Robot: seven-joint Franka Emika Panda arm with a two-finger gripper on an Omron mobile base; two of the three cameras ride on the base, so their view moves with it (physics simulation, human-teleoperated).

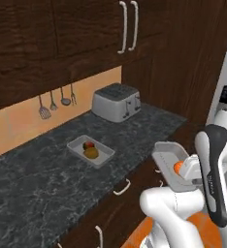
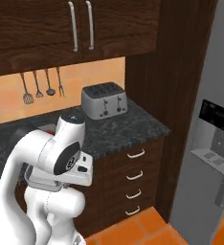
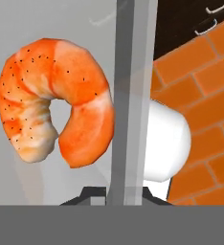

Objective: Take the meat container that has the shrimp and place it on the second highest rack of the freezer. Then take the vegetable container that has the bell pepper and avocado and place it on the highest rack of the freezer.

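- Claw (image 3: 115,194) clamped tight on wall of meat container (image 1: 170,162), rim running up from 6 o'clock in hand view.
- Shrimp (image 3: 54,100) inside tray, at 10 o'clock from claw, close by.
- Left base view: vegetable container (image 1: 90,150) on counter (image 1: 33,184), with avocado (image 1: 91,153), at 9 o'clock from held tray; toaster (image 1: 116,101) behind.
- Right base view: freezer (image 2: 209,158) door with dispenser at 3 o'clock.

Glossy speckled shrimp (image 3: 56,100), smooth grey tray (image 3: 128,95)
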